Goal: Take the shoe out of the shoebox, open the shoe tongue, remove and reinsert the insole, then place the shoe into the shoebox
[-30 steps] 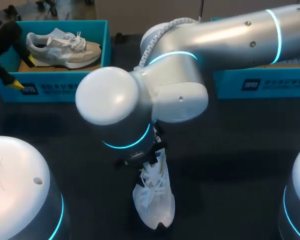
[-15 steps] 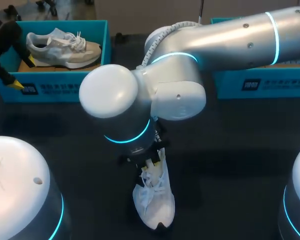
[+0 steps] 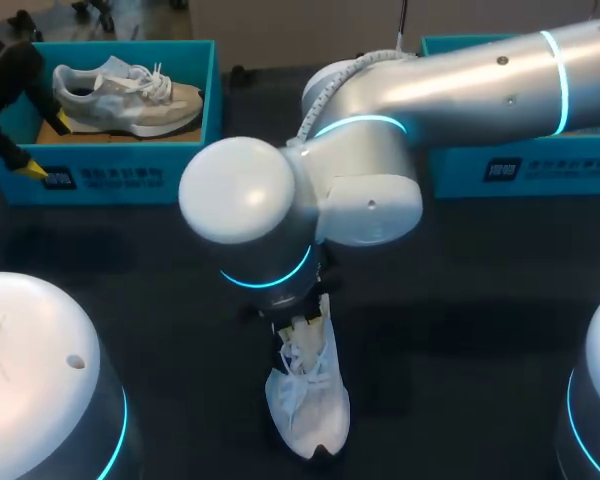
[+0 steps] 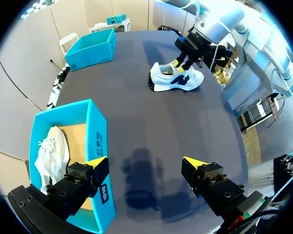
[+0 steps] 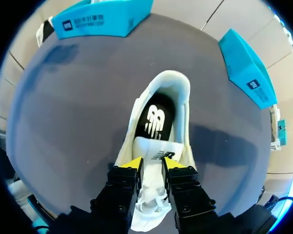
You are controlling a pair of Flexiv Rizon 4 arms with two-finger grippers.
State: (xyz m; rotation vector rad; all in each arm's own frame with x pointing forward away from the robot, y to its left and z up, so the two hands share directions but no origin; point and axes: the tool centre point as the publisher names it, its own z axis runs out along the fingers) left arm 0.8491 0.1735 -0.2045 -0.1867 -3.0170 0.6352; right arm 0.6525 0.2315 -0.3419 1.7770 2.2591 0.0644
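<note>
While right pincer point(image 5: 152, 164) grips the tongue point(image 5: 154, 147), its arm point(image 3: 450, 80) shifted rightward.

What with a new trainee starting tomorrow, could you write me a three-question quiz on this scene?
1. True or false: the shoe on the table lies on its side.
2. What do the right arm's jaws pinch? A) the tongue B) the heel C) the toe cap
3. Fill in: the left arm's jaws stand ____ by the shoebox that holds a second shoe.

Key: 1 false, it stands on its sole; 2 A; 3 open.
</note>
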